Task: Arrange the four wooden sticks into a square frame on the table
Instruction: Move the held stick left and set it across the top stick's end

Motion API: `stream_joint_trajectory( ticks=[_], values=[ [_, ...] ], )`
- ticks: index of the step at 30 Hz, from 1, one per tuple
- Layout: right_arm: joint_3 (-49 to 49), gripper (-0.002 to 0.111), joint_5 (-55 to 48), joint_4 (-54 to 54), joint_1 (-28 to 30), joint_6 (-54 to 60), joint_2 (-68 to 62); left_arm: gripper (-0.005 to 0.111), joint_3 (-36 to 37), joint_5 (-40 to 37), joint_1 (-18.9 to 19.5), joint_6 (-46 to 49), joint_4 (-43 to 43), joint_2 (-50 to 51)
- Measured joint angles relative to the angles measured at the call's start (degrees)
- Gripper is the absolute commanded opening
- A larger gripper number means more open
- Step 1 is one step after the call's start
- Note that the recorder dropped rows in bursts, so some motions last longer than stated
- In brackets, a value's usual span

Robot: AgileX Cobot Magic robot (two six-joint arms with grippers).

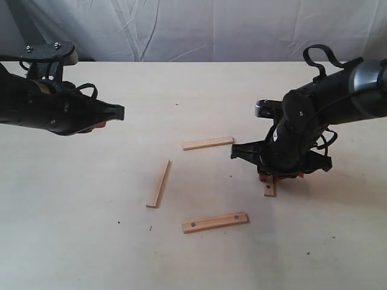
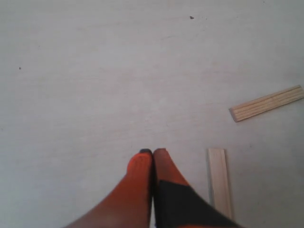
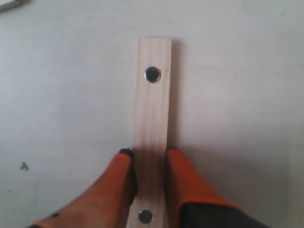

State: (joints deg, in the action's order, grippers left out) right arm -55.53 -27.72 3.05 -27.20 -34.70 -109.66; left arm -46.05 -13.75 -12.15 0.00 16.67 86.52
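As the right end effector (image 3: 149,154) clamps a flat pale wooden slat (image 3: 152,109) (dark-dotted), the left end effector (image 2: 153,152) is empty. Its fingers (image 2: 137,173) touch.

Seen from the exterior camera, my right gripper (image 1: 279,176) covers most of the held stick (image 1: 269,190); only one short end shows, and my fingertips there are just visible under the wrist housing. My right arm (image 1: 338,103) runs off that picture's right edge, my left arm (image 1: 36,109) off its left. In the right wrist view, the held stick is cut by the picture's edge just past its second dark dot, and another stick (image 3: 9,4) is only a sliver at the frame edge. A dark speck (image 3: 23,166) on the table (image 3: 237,95) is too small to identify. In the left wrist view, a nearby stick (image 2: 218,175) loses one end behind my left gripper (image 2: 153,152).
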Motion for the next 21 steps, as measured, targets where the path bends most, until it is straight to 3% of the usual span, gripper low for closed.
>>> stream_joint_trajectory(
  ticks=[6,12,21],
  values=[
    [-3.87,0.000,-4.67,-1.47,0.00,8.42,1.30,0.000,0.00,0.93,0.00,0.00,0.00,0.00],
    [-8.47,0.000,-4.76,-11.16,0.00,24.22,2.51,0.000,0.00,3.03,0.00,0.00,0.83,0.00],
    [-8.46,0.000,-0.39,-13.36,-0.17,28.63,-2.90,0.000,0.00,4.68,0.00,0.00,1.52,0.00]
  ],
)
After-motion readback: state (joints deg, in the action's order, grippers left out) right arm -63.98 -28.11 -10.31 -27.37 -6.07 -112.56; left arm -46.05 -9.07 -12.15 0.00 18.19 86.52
